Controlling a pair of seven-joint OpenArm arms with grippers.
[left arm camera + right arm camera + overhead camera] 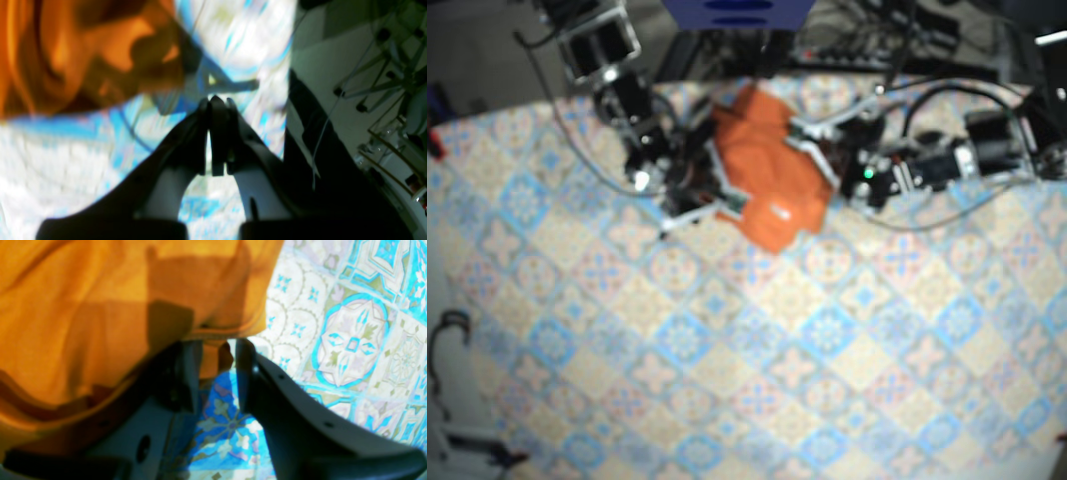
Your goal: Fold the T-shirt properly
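Two grippers, one on each arm. Left gripper [217,100]: two dark fingers pressed together, tips touching, nothing visible between them, poised over the tablecloth [60,173] just beside the shirt's edge. Blurred there, but not touching the cloth. Right gripper [218,346]: two fingers spread, a gap showing the blue pattern below, a small fold of orange hem hanging into the top of that gap without being clamped. Left finger of that pair tucked under the draped fabric, right finger bare over the tablecloth.

One orange T-shirt [772,180], bunched in a rumpled heap, not flat, lying near the far edge of the table between the two arms. From above, right gripper at the heap's left side, left gripper at its right side, both close against it.

One tablecloth with blue and cream tiles, covering the whole table. Beyond the far edge, a tangle of dark cables [907,45], too blurred to count.
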